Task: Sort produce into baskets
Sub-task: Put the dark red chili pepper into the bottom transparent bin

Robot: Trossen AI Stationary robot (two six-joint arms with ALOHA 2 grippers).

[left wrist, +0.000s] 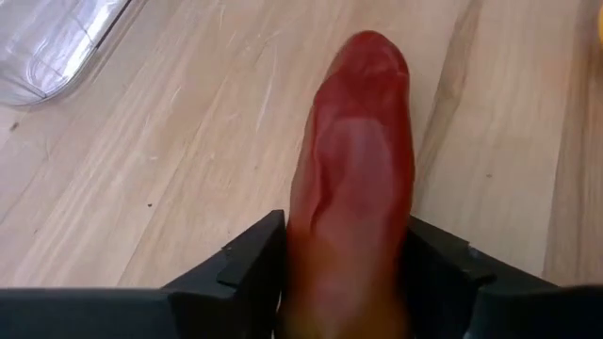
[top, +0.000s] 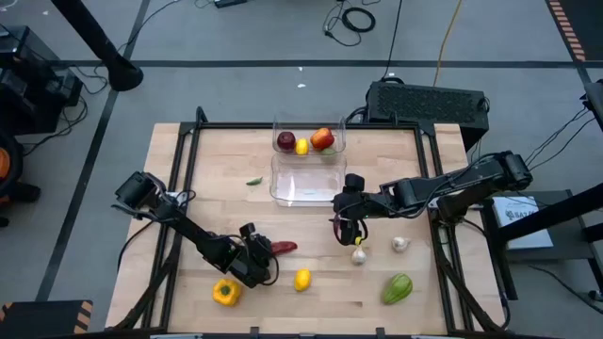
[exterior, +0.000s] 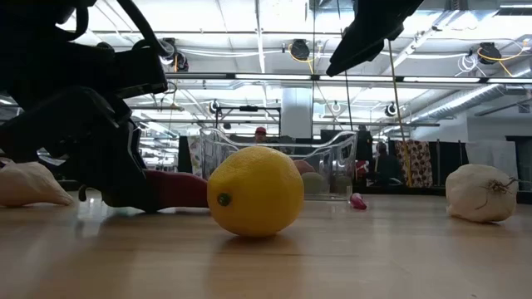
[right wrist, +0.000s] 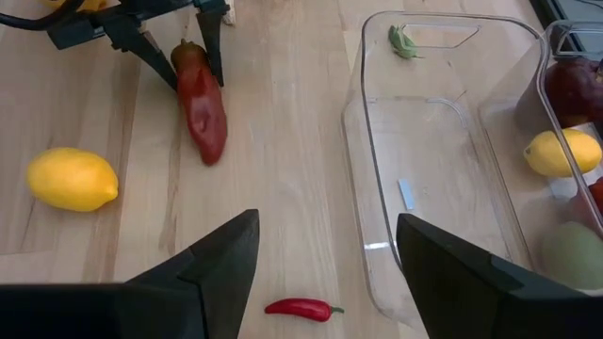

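Produce is scattered all over the table (top: 188, 188) right now. Left gripper (top: 267, 252) is clamped on a long red pepper (left wrist: 356, 169) that lies flat on the wood near the front edge, fingers (left wrist: 247, 266) pressed against both its sides. Just beside it sit a lemon (top: 301, 279) and a yellow pepper (top: 225, 292), both close to the front edge too. Right gripper (top: 350, 226) hangs with its fingers spread wide and nothing between them, just in front of the empty clear bin (top: 306, 181); a tiny red chilli (right wrist: 300, 308) lies on the wood below it. The second bin (top: 310, 124), touching the first on the far side, has two apples and a lemon in it. Two garlic bulbs (top: 399, 244) and a green pepper (top: 397, 288) sit toward the front right corner.
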